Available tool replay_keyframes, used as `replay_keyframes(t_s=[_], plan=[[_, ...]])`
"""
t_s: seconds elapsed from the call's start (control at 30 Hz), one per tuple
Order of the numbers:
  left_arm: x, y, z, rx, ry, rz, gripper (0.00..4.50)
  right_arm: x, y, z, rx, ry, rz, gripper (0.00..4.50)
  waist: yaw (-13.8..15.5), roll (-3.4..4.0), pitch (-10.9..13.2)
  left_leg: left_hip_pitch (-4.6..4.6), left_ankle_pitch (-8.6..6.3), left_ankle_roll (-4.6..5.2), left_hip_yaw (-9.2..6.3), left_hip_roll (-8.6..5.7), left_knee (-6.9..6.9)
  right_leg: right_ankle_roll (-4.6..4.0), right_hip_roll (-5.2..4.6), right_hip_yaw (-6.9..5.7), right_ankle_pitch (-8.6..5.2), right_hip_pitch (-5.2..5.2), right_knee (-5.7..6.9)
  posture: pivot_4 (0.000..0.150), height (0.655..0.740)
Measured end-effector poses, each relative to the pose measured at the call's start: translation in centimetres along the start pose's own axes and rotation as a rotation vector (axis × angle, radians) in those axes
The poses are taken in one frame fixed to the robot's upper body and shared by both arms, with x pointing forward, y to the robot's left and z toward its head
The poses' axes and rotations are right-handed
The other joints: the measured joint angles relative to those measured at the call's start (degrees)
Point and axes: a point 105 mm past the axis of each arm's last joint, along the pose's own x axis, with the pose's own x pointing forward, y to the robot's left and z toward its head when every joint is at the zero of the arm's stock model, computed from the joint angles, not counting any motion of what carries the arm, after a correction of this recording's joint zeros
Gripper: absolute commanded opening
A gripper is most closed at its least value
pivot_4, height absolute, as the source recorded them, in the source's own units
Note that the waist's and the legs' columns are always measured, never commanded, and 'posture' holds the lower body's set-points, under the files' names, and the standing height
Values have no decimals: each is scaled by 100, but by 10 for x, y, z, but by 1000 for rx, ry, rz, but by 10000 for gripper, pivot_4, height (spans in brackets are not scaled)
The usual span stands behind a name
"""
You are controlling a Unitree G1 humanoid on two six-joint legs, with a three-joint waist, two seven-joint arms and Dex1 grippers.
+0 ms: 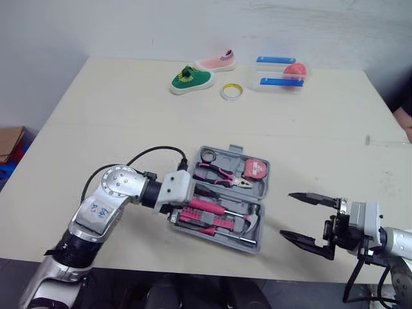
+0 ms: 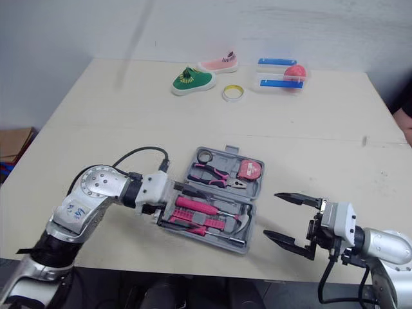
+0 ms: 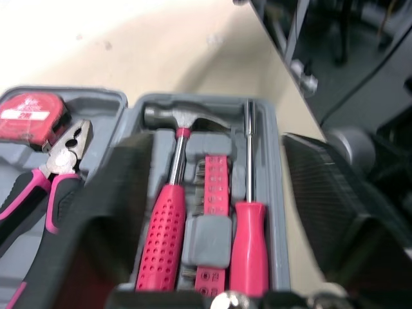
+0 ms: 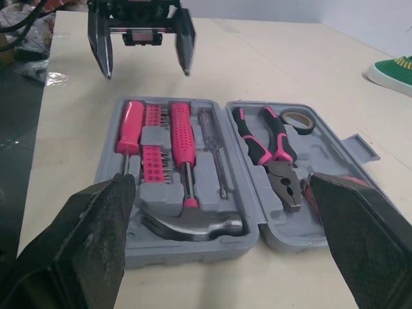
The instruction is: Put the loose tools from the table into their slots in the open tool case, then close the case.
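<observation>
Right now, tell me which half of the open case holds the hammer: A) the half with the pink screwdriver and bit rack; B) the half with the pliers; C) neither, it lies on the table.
A: the hammer sits in its slot right beside the bit rack, in the half apart from the pliers.

On the table (image 1: 116, 122), the tool case (image 1: 254, 244) lies at lower centre, with shoes (image 1: 191, 80), a tape roll (image 1: 232, 91) and a box (image 1: 280, 72) at upper centre.

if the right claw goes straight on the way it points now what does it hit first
The right claw would likely meet the near wall of the tool case, by the head of the hammer; its height is unclear.
</observation>
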Motion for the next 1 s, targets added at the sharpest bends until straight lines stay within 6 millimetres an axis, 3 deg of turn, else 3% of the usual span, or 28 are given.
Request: replay_keyframes(t_s=[0.1, 0.13, 0.33, 0.83, 1.0], plan=[[-2, -2, -17, -7, 34, 8, 3025, -2, -2, -4, 10, 11, -9, 45000, 1, 0, 0, -1, 0, 0, 0, 0, -2, 0, -1, 1, 0, -1, -2, 1500, 7400], [-2, -2, -24, -12, 52, 12, 694, -2, -2, -4, 10, 12, -9, 45000, 2, 0, 0, 0, 0, 0, 0, -1, -3, 0, -2, 1, 0, 0, -4, 1500, 7400], [12, -12, -48, -48, 80, -20, 694, -4, -4, -8, 21, 23, -9, 45000, 6, 0, 0, -5, -6, 5, 1, -1, -6, 0, -4, 0, 0, 0, -14, 1500, 7400], [17, -13, -54, 33, 142, -69, 694, -7, -2, -11, 27, 25, -29, 45000, 4, 17, -19, 39, -28, 21, -25, -2, -10, -4, -13, -22, 6, 74, -44, 1500, 7400], [26, -9, -59, 94, 226, -83, 694, -4, -4, -10, 10, 1, -40, 45000, 12, 75, -122, 58, -46, 55, -30, -7, -18, -3, -21, -24, 15, 108, -77, 1500, 7400]])
